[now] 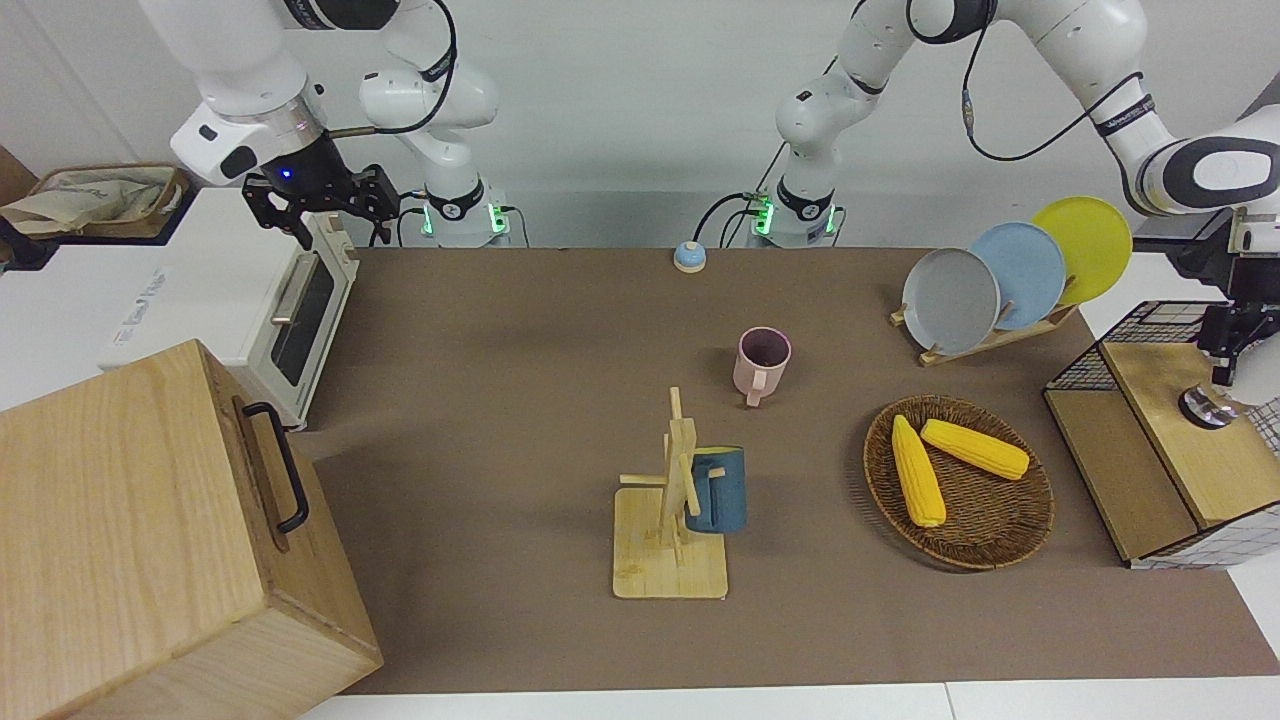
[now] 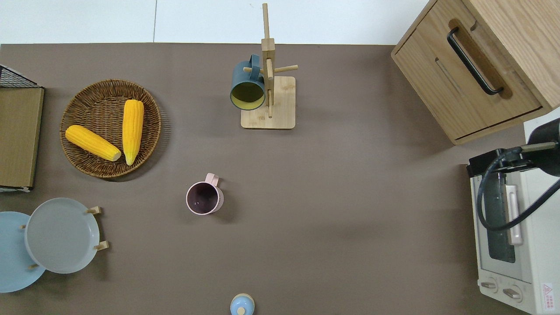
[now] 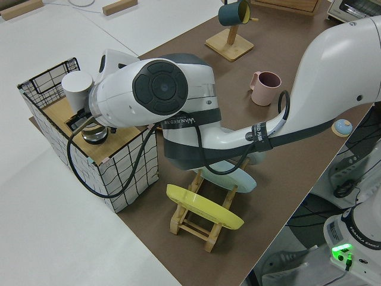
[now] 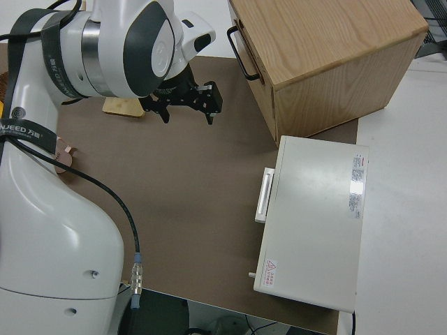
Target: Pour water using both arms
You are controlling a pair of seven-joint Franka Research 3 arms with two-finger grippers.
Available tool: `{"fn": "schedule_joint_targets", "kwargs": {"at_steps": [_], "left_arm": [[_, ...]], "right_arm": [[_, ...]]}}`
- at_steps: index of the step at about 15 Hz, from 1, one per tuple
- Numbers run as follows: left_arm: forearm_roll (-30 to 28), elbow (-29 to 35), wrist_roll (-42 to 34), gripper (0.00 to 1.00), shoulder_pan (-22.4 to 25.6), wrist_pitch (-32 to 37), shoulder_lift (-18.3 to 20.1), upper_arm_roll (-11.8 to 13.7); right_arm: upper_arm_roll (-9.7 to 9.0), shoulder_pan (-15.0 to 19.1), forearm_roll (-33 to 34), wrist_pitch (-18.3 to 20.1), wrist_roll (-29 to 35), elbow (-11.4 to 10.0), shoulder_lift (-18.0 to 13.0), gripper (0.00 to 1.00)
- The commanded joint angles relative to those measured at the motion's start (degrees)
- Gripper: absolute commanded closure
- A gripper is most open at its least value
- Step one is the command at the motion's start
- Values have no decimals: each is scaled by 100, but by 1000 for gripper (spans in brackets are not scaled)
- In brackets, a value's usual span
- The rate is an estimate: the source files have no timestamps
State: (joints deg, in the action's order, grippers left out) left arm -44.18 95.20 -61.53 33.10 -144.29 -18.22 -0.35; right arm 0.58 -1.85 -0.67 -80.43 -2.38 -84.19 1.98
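Note:
My left gripper (image 1: pixel 1228 358) hangs low over the wooden top of a wire crate (image 1: pixel 1170 440) at the left arm's end of the table. A white vessel (image 3: pixel 77 84) and a shiny metal piece (image 1: pixel 1204 406) are there. The arm hides the fingers in the left side view. My right arm is parked, and its gripper (image 1: pixel 312 212) is open and empty, also in the right side view (image 4: pixel 187 109). A pink mug (image 2: pixel 204 198) stands upright mid-table. A dark blue mug (image 2: pixel 247 87) hangs on a wooden mug tree (image 2: pixel 272 103), farther from the robots.
A wicker basket (image 2: pixel 83 162) holds two corn cobs. A plate rack (image 1: pixel 985 340) carries grey, blue and yellow plates. A white toaster oven (image 2: pixel 507 245) and a wooden cabinet (image 2: pixel 477 74) stand at the right arm's end. A small blue knob (image 2: pixel 242 304) lies near the robots.

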Motion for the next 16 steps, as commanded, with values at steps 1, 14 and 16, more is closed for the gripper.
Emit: {"fn": "schedule_joint_targets", "kwargs": {"at_steps": [1, 14, 16], "left_arm": [[109, -195, 298, 0, -67, 190, -33, 61], [3931, -1083, 2566, 0, -93, 3117, 502, -18], [4276, -1083, 2733, 0, -268, 3476, 573, -115]], "right_arm": [[-5, 18, -29, 27, -96, 0, -49, 9], [-5, 18, -29, 27, -96, 0, -49, 9], [-5, 18, -29, 27, -96, 0, -49, 9]]}}
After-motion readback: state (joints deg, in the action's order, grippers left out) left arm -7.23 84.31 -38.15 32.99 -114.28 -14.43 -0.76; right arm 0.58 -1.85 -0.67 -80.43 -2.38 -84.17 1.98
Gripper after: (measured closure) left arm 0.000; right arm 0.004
